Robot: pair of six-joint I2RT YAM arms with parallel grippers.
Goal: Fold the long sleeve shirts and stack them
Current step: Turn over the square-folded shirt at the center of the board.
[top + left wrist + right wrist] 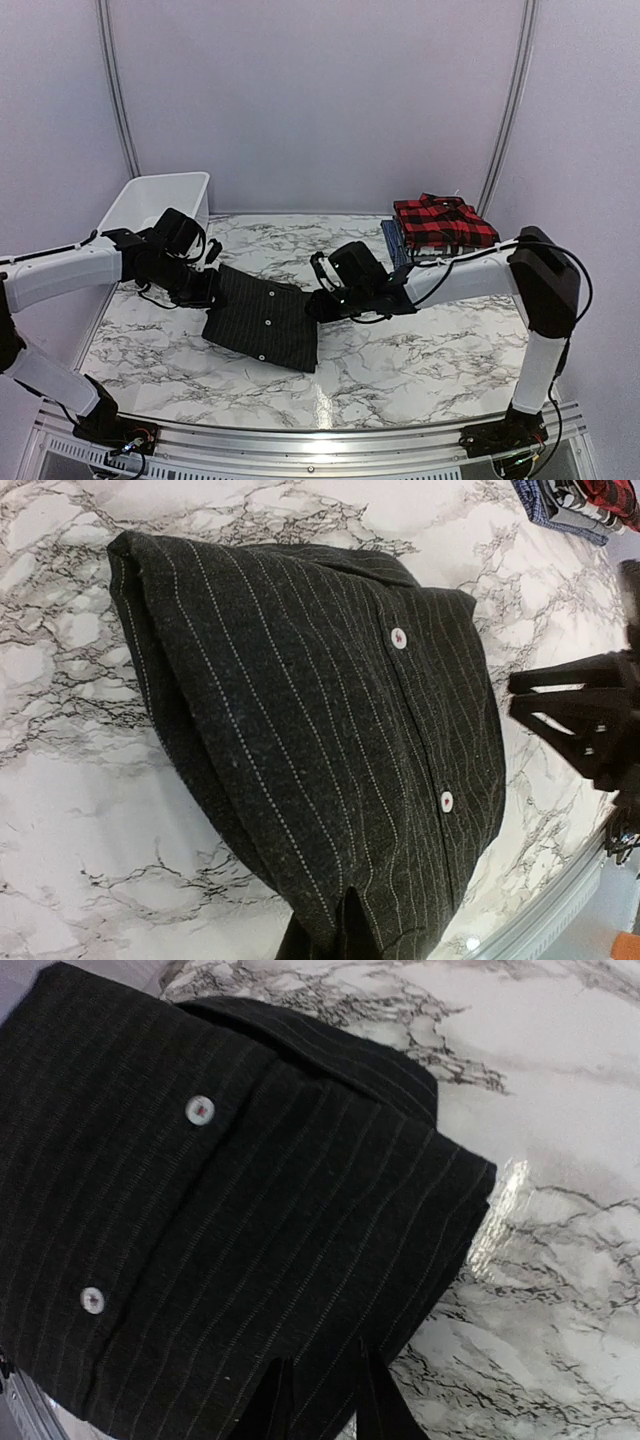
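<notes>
The black pinstriped shirt (262, 318) is held folded over the marble table, left of centre. My left gripper (205, 290) is at its left edge; in the left wrist view the gripper (322, 932) is closed on the cloth (320, 730), with fabric between the fingers. My right gripper (322, 304) is at the shirt's right edge, and in the right wrist view it (325, 1405) also pinches the cloth (220, 1210). A folded red-and-black plaid shirt (443, 222) tops a stack at the back right, with a blue checked shirt (392, 240) under it. A greyish shirt can be made out in the stack.
A white plastic bin (160, 200) stands at the back left, just behind my left arm. The table's front rail (320, 440) runs along the near edge. The stack's corner shows in the left wrist view (570, 505).
</notes>
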